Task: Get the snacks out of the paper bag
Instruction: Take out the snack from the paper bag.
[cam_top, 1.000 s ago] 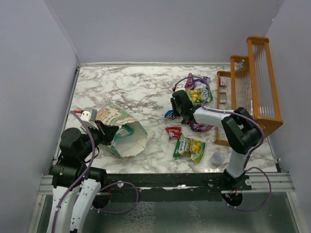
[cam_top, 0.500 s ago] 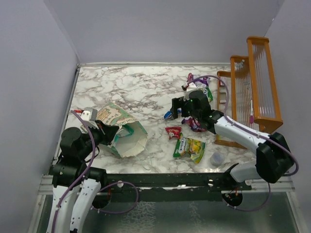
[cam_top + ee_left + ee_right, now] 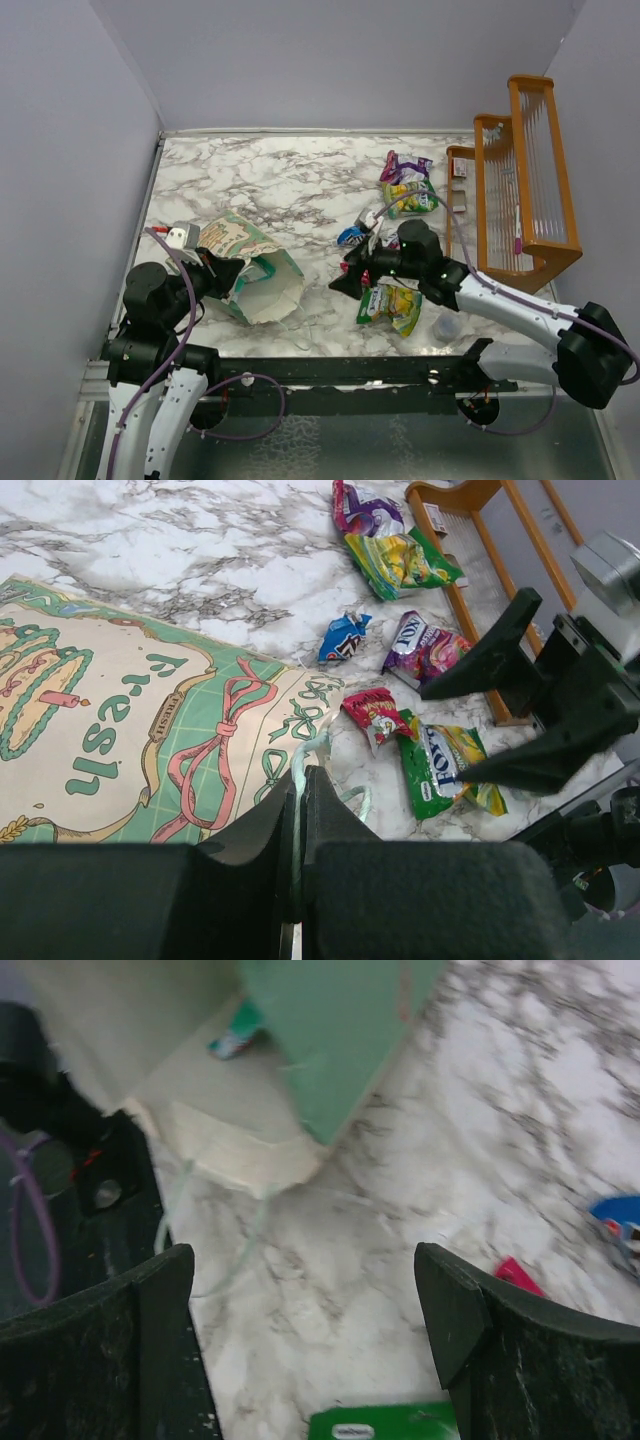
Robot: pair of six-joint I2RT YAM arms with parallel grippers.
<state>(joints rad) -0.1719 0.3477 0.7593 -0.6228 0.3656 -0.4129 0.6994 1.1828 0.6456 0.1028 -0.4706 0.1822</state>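
Observation:
The mint-green paper bag lies on its side at the near left, its white mouth facing right. My left gripper is shut on the bag's thin string handle at the rim. My right gripper hangs open and empty over the marble, just right of the bag's mouth. A teal snack shows inside the bag. Out on the table lie a green-yellow packet, a red one, a blue one, a pink one and a purple and green pair.
An orange wooden rack stands along the right edge. A small grey round cap sits near the front right, beside the green-yellow packet. Grey walls close in the table at the left, back and right.
My right gripper has opened wide and swung left and nearer, from the packets by the rack toward the bag's mouth. The left arm and the bag have not moved.

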